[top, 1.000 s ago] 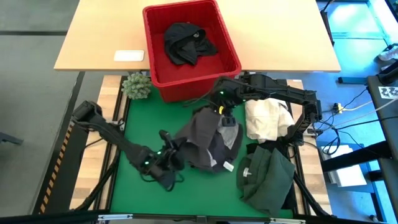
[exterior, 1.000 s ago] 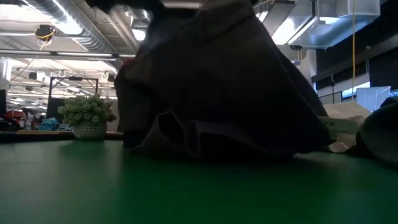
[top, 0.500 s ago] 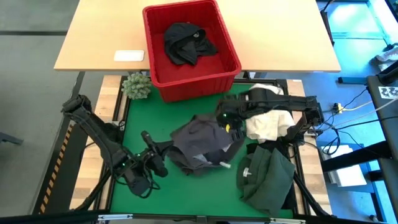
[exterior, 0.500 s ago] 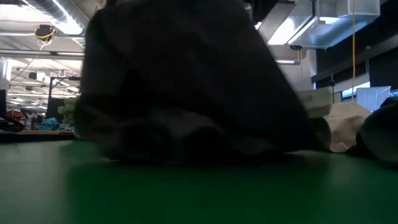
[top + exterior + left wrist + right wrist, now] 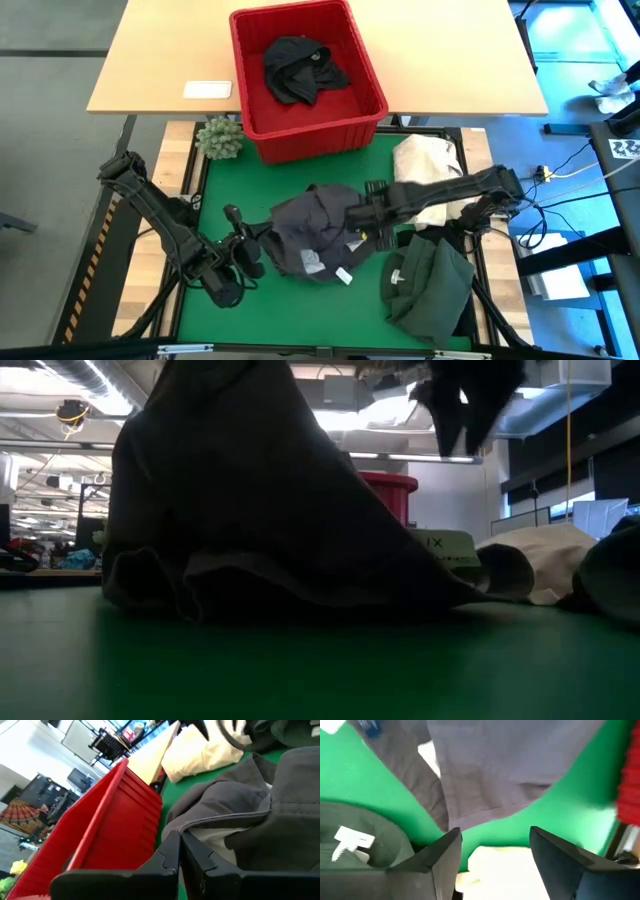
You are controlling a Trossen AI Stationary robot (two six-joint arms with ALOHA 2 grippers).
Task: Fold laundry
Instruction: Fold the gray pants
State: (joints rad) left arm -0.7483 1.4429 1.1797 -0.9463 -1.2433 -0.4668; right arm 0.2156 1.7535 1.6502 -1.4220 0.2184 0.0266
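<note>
A dark grey garment [image 5: 315, 232] with small white labels lies on the plain green mat [image 5: 230, 185]. Beside it sits a dark green garment [image 5: 430, 285] with a white tag, and a cream-white cloth heap [image 5: 428, 170]. The basket [image 5: 250, 115] is bright red, ribbed on its walls, and holds a black garment [image 5: 300, 68]. The desk [image 5: 450, 60] is pale wood, bearing a small white card [image 5: 207, 89]. A little plant [image 5: 220, 137] is pale grey-green. Both arms are black.

The green worktop [image 5: 225, 185] lies bare along its left edge and front-left corner; a crumpled dark grey cloth garment [image 5: 310, 232] fills the middle, a dark green one [image 5: 430, 285] the front-right corner.
</note>
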